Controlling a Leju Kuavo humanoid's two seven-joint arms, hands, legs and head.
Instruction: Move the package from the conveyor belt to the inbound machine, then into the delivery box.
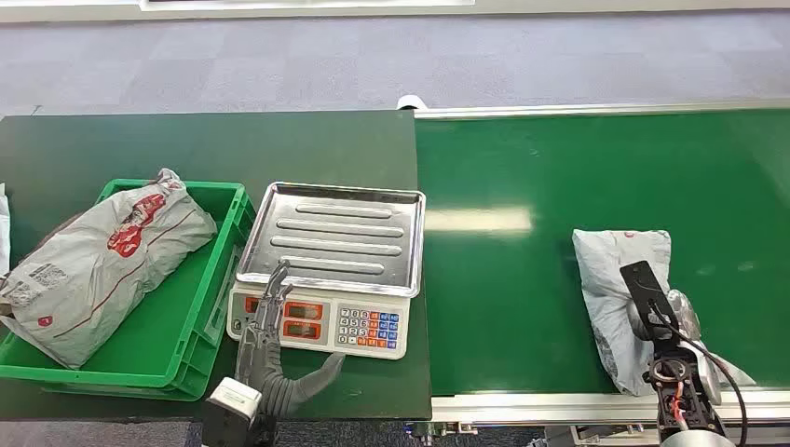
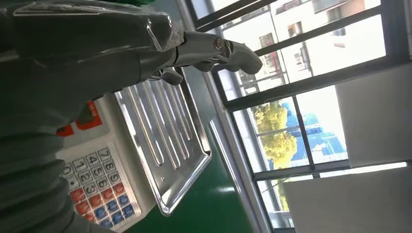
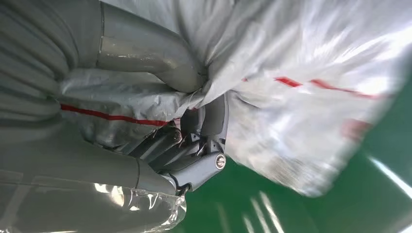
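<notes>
Package (image 1: 617, 289), a crumpled grey-white plastic mailer with red print, hangs above the smooth green conveyor belt (image 1: 559, 168) at 4 o'clock and is gripped by the right hand (image 3: 194, 145). Left hand (image 1: 270, 358), holding nothing with fingers apart, is placed over the keypad scale (image 1: 321, 321) beneath its ribbed steel tray (image 1: 340, 233).

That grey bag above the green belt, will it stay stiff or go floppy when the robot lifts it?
Probably floppy: the bag looks like thin, wrinkled plastic that bunches where the right hand pinches it. Its glossy film may be slippery. Held in that hand, it seems unlikely to roll.
</notes>
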